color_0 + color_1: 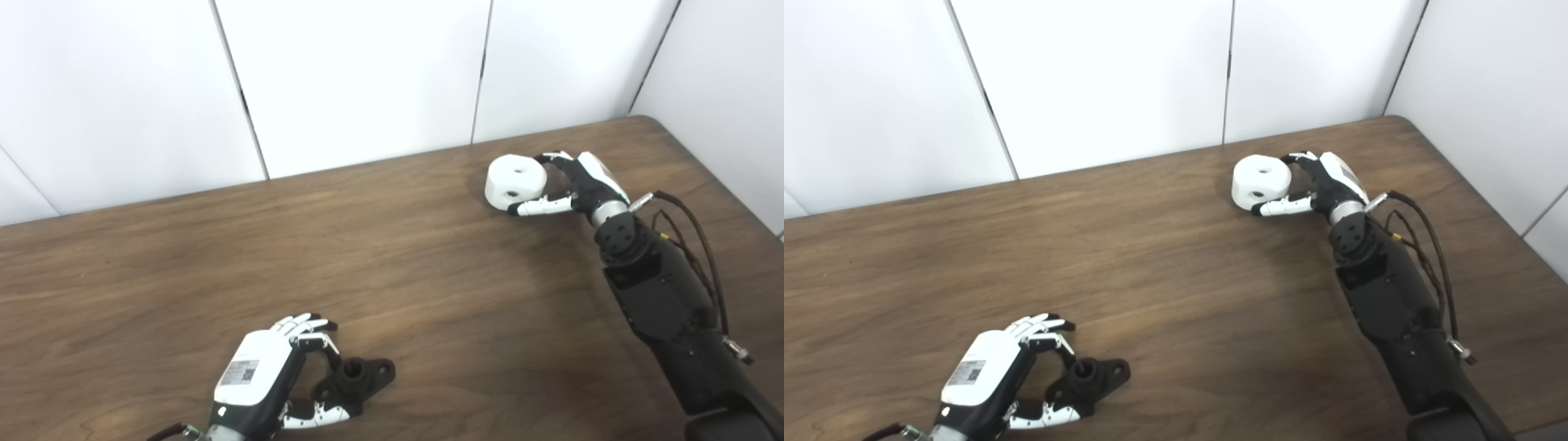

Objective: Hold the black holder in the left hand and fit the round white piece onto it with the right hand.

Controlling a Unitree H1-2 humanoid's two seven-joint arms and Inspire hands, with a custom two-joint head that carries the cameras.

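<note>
The black holder (361,378) lies on the wooden table near its front edge, a flat flange with a raised hub. My left hand (269,373) is closed around its left end, fingers curled over the far side and thumb against the near side. The round white piece (516,182), a thick disc with a centre hole and a side hole, rests on the table at the far right. My right hand (579,184) grips it from the right, with the thumb along its front and the fingertips on its back rim. Both also show in the right eye view: holder (1093,376), piece (1260,179).
The brown wooden table (392,257) ends in a rounded far right corner. White wall panels stand close behind it and along its right side. The right forearm, with loose cables (698,245), lies over the table's right part.
</note>
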